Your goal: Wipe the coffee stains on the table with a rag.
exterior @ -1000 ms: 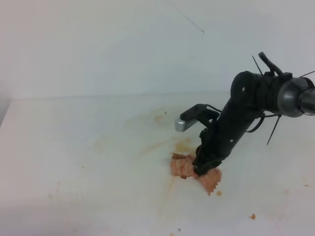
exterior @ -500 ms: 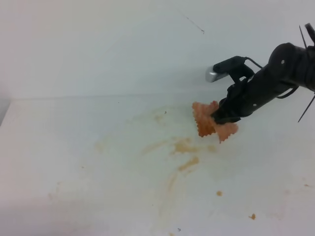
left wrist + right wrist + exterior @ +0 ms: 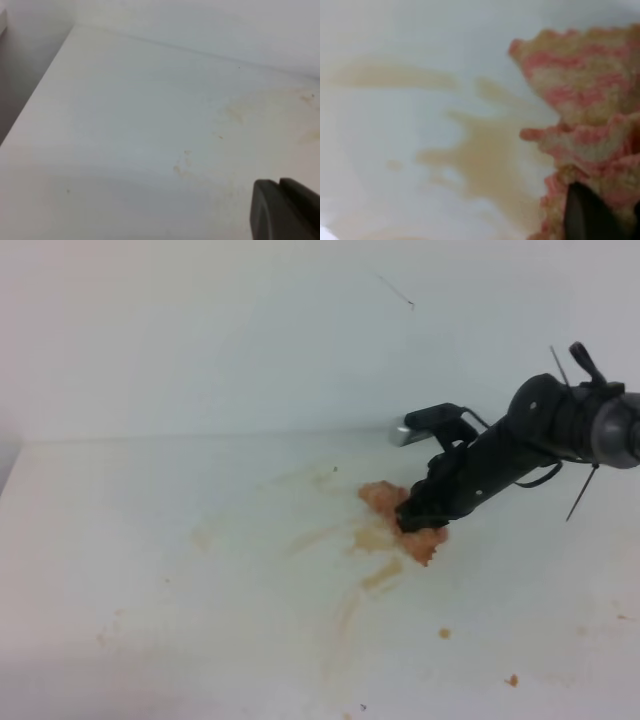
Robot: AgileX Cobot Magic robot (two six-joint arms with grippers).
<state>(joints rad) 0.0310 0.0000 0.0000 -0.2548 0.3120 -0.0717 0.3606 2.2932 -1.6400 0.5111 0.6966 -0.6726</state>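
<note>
The right tool (image 3: 418,523) grips the rag (image 3: 428,540) and presses it onto the counter (image 3: 150,570), at the right edge of the stains (image 3: 375,537). The left tool (image 3: 285,210) shows only as a dark corner; I cannot tell its state.

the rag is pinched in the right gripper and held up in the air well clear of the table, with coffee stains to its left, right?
Not quite. The rag is pinched in the right gripper, but it is pressed down on the table, not held in the air, as the exterior high view shows. The coffee stains do lie to its left.
</note>
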